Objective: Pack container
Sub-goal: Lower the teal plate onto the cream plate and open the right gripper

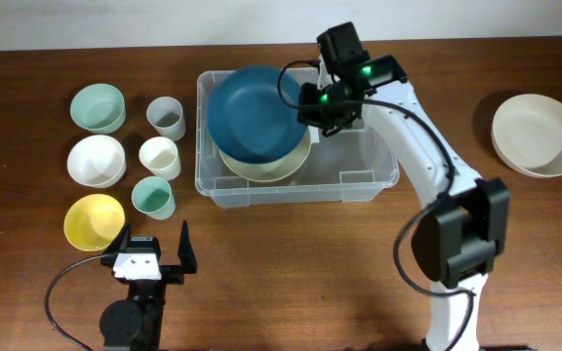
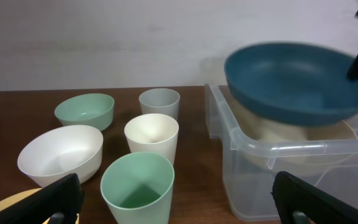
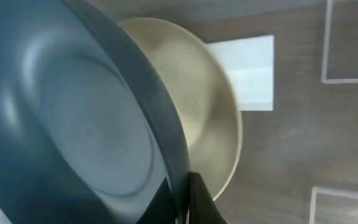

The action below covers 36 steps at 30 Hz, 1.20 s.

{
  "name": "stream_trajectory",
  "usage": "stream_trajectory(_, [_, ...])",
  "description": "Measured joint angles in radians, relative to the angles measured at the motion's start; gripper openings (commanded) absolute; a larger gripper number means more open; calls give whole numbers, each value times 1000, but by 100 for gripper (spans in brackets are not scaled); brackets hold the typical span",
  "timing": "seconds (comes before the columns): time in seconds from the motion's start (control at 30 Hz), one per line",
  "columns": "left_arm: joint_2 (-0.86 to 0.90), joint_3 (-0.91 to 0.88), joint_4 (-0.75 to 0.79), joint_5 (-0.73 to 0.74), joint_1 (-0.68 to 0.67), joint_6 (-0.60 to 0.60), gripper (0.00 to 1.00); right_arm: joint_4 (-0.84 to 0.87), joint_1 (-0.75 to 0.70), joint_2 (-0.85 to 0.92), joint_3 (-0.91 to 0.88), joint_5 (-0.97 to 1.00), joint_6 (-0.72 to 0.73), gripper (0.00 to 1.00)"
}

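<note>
The container [image 1: 371,183], a large clear plastic bin, stands at the table's middle. It also shows in the left wrist view [image 2: 278,168] and its base with the white label shows in the right wrist view [image 3: 303,143]. A cream plate [image 1: 261,168] lies inside it, also seen in the right wrist view [image 3: 210,106]. My right gripper [image 1: 310,102] is shut on the rim of a dark blue plate [image 1: 252,112], held tilted over the cream plate; the right wrist view [image 3: 73,124] shows the pinch. My left gripper [image 1: 154,249] is open and empty near the front edge.
Left of the bin stand a grey cup [image 1: 166,117], a cream cup [image 1: 160,156], a green cup [image 1: 152,198], a green bowl [image 1: 98,107], a white bowl [image 1: 96,160] and a yellow bowl [image 1: 94,221]. A cream plate [image 1: 539,135] lies at the far right.
</note>
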Motion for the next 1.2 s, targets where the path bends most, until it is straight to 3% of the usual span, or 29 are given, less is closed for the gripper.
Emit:
stream_trajectory(0.7, [0,0,0,0,0,0,100,32,-2,73,0,14,0,4])
stream_trajectory(0.9, [0,0,0,0,0,0,100,35,-3,92,0,14,0,9])
stream_trajectory(1.0, [0,0,0,0,0,0,100,35,-5,92,0,16,-1,15])
stream_trajectory(1.17, [0,0,0,0,0,0,100,39,-6,92,0,15,-3,38])
stream_trajectory(1.2, [0,0,0,0,0,0,100,39,-6,92,0,14,-2,39])
